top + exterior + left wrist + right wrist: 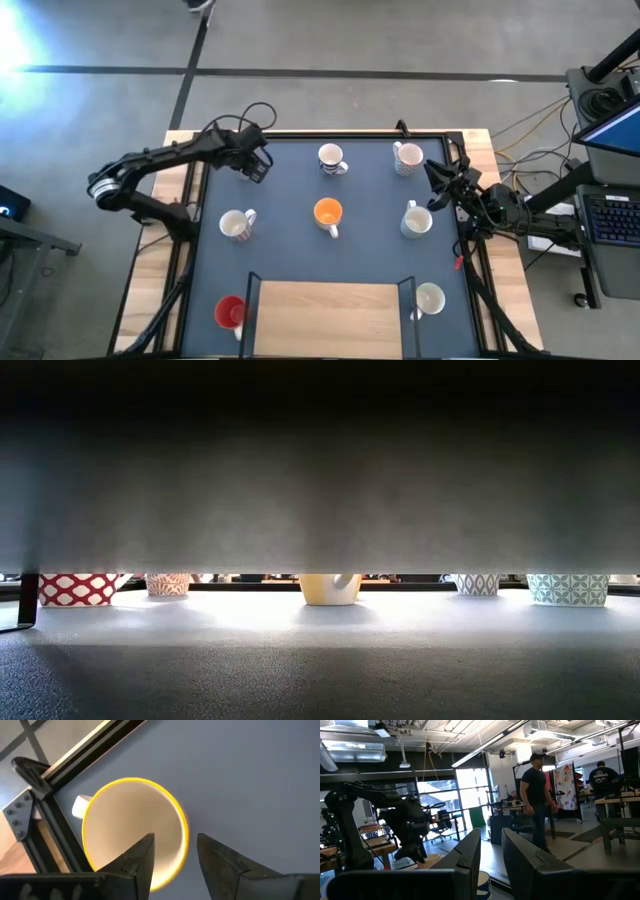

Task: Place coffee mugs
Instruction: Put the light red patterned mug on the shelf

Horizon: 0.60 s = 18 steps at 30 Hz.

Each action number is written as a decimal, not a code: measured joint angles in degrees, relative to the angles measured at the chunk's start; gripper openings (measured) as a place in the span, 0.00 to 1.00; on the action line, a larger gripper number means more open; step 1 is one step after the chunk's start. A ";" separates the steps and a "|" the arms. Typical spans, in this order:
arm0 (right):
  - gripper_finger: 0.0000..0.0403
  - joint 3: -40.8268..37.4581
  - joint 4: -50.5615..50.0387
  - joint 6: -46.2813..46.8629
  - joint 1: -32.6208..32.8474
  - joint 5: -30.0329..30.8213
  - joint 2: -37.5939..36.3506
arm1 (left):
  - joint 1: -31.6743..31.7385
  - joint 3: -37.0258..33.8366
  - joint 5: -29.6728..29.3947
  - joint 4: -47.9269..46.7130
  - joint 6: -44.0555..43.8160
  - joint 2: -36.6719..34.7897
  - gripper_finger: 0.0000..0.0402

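Observation:
My left gripper (257, 164) hangs over the table's far left corner, open. In its wrist view (175, 838) a yellow-rimmed cream mug (131, 822) stands on the blue mat. One finger (142, 856) is over its hollow and the other (220, 862) outside its wall, and neither plainly touches. That mug is hidden under the gripper in the high view. My right gripper (434, 172) hovers open at the right edge between two white mugs (407, 157) (416, 220), holding nothing (491, 834). Further mugs stand upright on the mat: striped white (332, 158), orange (328, 213), cream (237, 224), red (230, 311), white (430, 298).
A wooden board (330, 315) lies at the near middle between two dark uprights. A black frame rail (95, 742) runs along the mat's edge close to the yellow-rimmed mug. The low view shows only mug bases (330, 588) under a dark panel. People stand in the room beyond (536, 800).

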 joint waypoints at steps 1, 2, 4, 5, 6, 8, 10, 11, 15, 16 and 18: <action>0.17 0.00 0.00 0.02 0.00 -0.02 -0.02 | 0.46 0.00 0.85 0.22 0.67 0.47 0.31; 0.17 -0.02 0.02 0.02 0.00 0.00 0.00 | 0.96 0.00 1.74 0.34 1.36 1.01 0.30; 0.17 -0.01 0.02 0.02 0.02 0.00 -0.02 | 1.63 0.00 3.31 0.47 2.63 2.19 0.29; 0.17 -0.01 0.01 0.02 0.00 -0.01 -0.02 | 1.87 0.00 3.90 0.66 3.18 2.73 0.28; 0.17 0.00 0.01 0.02 0.00 -0.01 -0.02 | 2.08 0.00 4.27 0.82 3.78 3.22 0.28; 0.17 0.00 0.01 0.02 0.00 -0.02 -0.02 | 2.14 0.00 4.53 1.21 4.68 3.96 0.26; 0.17 -0.02 0.00 0.02 0.00 -0.02 -0.02 | 2.12 0.00 4.59 1.33 5.20 4.46 0.22; 0.17 0.00 0.00 0.00 0.00 -0.02 0.00 | 2.12 0.00 4.66 1.33 5.33 4.67 0.20; 0.17 0.00 0.00 0.02 0.01 -0.01 0.00 | 2.13 0.00 4.59 1.33 6.42 5.37 0.08; 0.17 0.00 0.02 0.02 0.01 -0.01 -0.01 | 2.14 0.02 4.83 1.37 6.42 5.41 0.04; 0.17 0.00 0.00 0.02 0.00 -0.01 -0.02 | 2.08 0.00 4.86 1.37 6.53 5.41 0.02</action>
